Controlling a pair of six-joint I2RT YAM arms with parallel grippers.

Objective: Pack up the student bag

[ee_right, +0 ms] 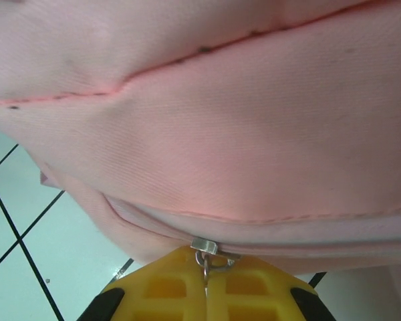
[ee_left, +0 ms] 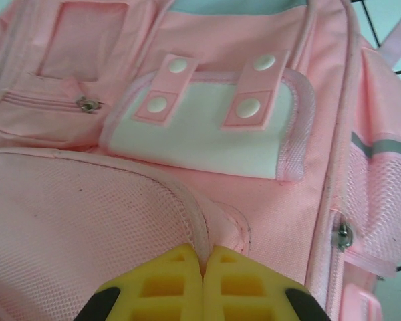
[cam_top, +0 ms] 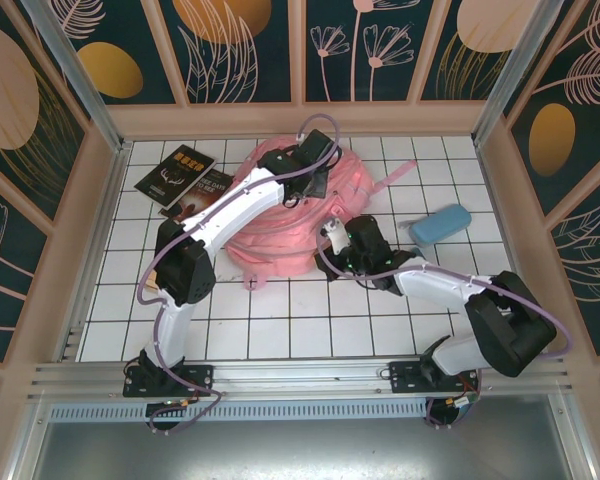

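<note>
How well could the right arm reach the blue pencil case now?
Probably yes, once freed: right gripper is shut on the student bag's zipper pull; the pencil case lies uncovered to its right.

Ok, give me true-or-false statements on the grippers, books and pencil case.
1. The right gripper is shut on a zipper pull of the student bag. True.
2. The left gripper is open and holds nothing. False: it is shut on piping of the bag's mesh pocket.
3. The blue pencil case lies on the table, right of the bag. True.
4. The books are inside the bag. False: they lie on the table, left of it.
</note>
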